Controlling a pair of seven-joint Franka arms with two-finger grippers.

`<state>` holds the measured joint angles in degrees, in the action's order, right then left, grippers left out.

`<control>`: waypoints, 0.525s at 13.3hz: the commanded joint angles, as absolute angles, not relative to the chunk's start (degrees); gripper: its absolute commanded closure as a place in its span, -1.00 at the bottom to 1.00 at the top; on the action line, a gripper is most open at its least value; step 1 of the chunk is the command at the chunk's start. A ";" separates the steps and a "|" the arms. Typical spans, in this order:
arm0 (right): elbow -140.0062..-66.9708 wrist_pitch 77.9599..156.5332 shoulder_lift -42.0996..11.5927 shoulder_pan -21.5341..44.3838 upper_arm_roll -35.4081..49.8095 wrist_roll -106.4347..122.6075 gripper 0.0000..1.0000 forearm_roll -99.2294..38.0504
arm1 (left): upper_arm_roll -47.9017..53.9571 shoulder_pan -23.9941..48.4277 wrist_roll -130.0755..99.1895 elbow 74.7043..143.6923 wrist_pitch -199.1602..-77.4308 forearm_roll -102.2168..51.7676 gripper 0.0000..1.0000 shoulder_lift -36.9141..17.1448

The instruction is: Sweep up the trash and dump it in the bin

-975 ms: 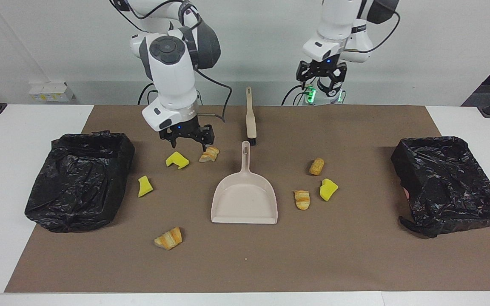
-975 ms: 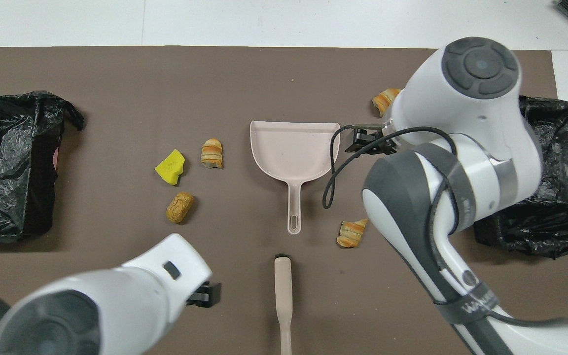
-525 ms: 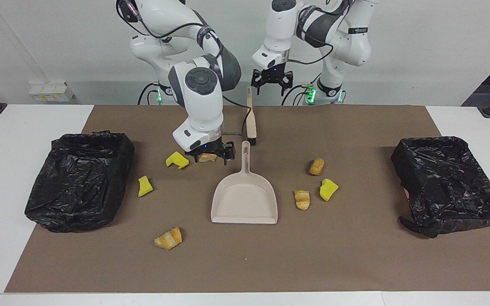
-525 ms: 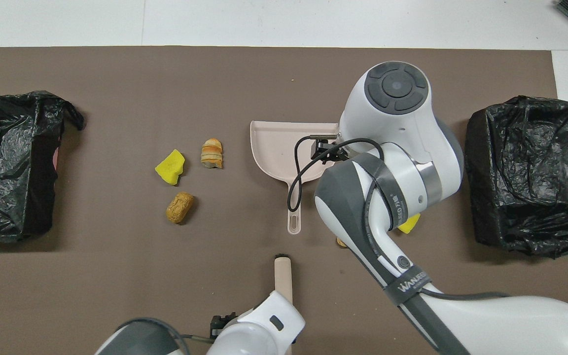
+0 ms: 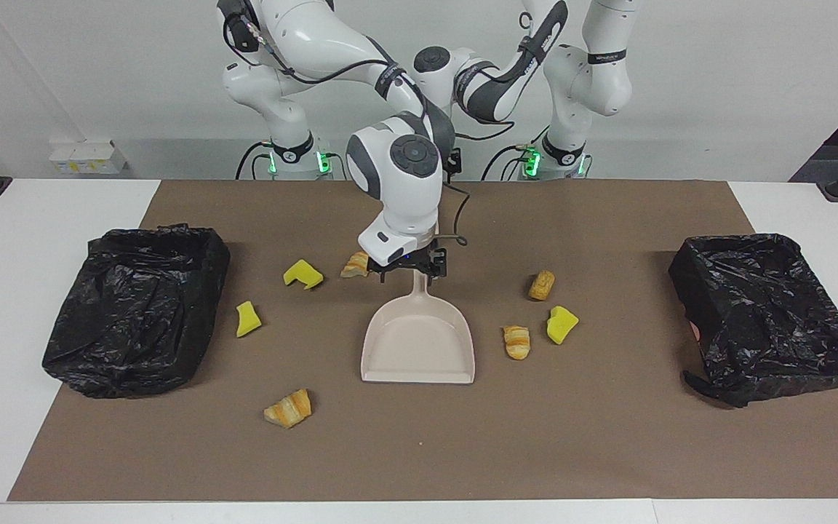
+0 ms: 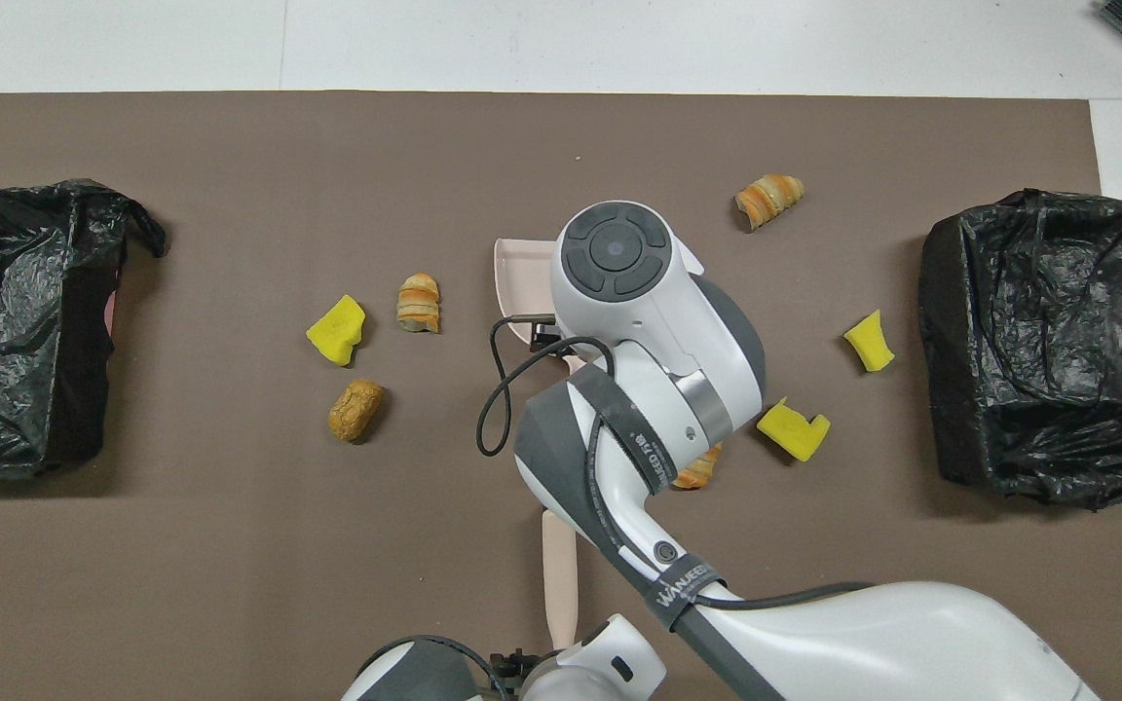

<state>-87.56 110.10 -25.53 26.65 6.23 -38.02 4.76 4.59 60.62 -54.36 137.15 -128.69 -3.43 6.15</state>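
Dustpan: I see a smooth beige plastic dustpan (image 5: 417, 342) lying flat on the brown paper mat (image 5: 419, 451), its handle pointing toward the robots.
Right gripper: my right gripper (image 5: 412, 268) is high above the dustpan handle, fingers spread; a second ago it was over the bread piece (image 5: 355, 265) beside it.
Left gripper: my left gripper (image 6: 512, 664) has swung over the beige brush (image 6: 558, 574); open.
Trash: three spongy yellow foam chunks (image 5: 302, 274) and three striped golden bread pieces and one brown peanut-like piece lie scattered on the mat either side of the dustpan, none moved.
Bins: crinkled black bag-lined bins (image 5: 139, 309) at both table ends.
Writing: "WANJEE" partly readable on the right arm's strap (image 6: 683, 589).
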 commanded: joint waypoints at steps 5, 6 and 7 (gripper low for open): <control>-93.69 117.60 -26.37 28.13 6.50 -41.31 -0.97 6.15 | 3.16 65.22 -55.55 140.10 -131.92 -5.10 -1.00 5.36; -94.65 117.34 -25.85 28.12 6.50 -41.31 -0.76 6.15 | 3.16 65.30 -55.63 140.10 -131.92 -5.10 -1.00 5.27; -95.18 117.33 -25.58 28.12 6.50 -41.40 -0.66 6.15 | 3.08 65.22 -55.46 139.40 -131.92 -5.10 -1.00 5.10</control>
<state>-92.79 116.15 -27.10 28.39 6.23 -39.35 4.78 4.29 64.04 -55.28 139.62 -130.96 -4.28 5.10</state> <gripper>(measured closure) 0.066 0.000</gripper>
